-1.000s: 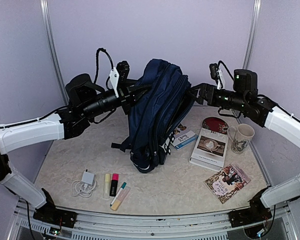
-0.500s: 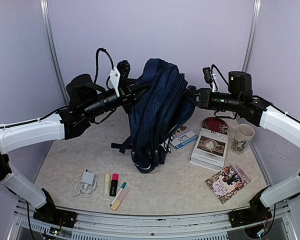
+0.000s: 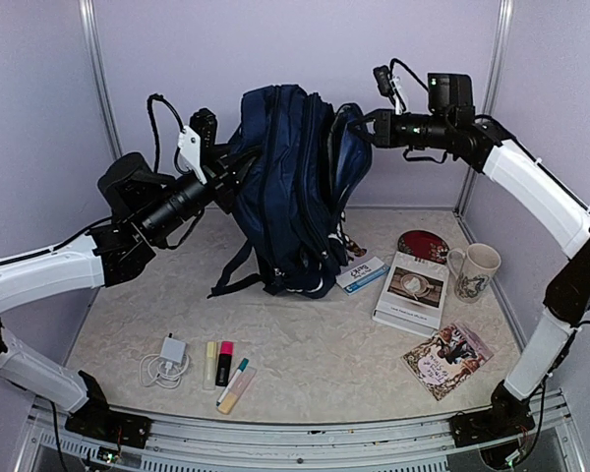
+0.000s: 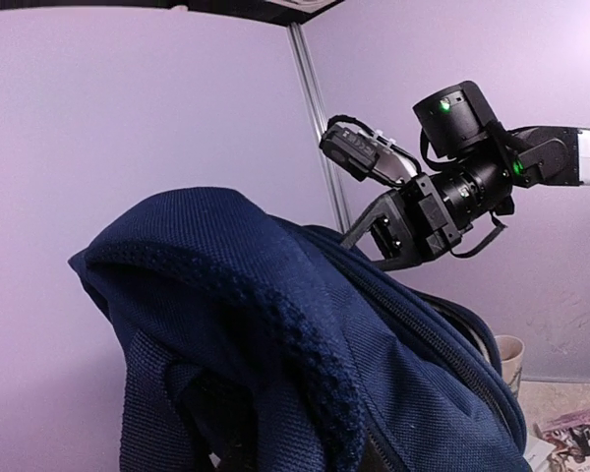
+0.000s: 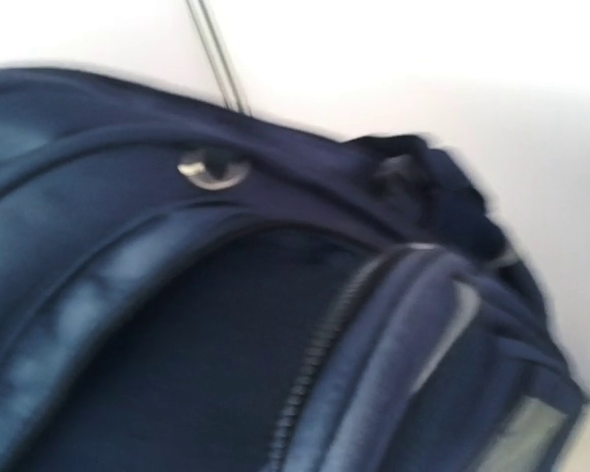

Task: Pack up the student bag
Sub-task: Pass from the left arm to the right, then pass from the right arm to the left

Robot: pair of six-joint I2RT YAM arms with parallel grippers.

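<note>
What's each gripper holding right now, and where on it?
Both hold the student bag: left gripper pinches its upper left edge, right gripper its upper right edge.

Top external view looks down from behind the arm bases across the whole table [image 3: 315, 344]. Both wrist views sit very close to the student bag [image 3: 285, 187], shared by all three; the left one also faces the right arm [image 4: 472, 157].

Plain lilac walls [image 3: 305, 59] enclose a beige speckled table [image 3: 315, 364]; grey metal posts [image 3: 95, 69] stand at both back corners.
</note>
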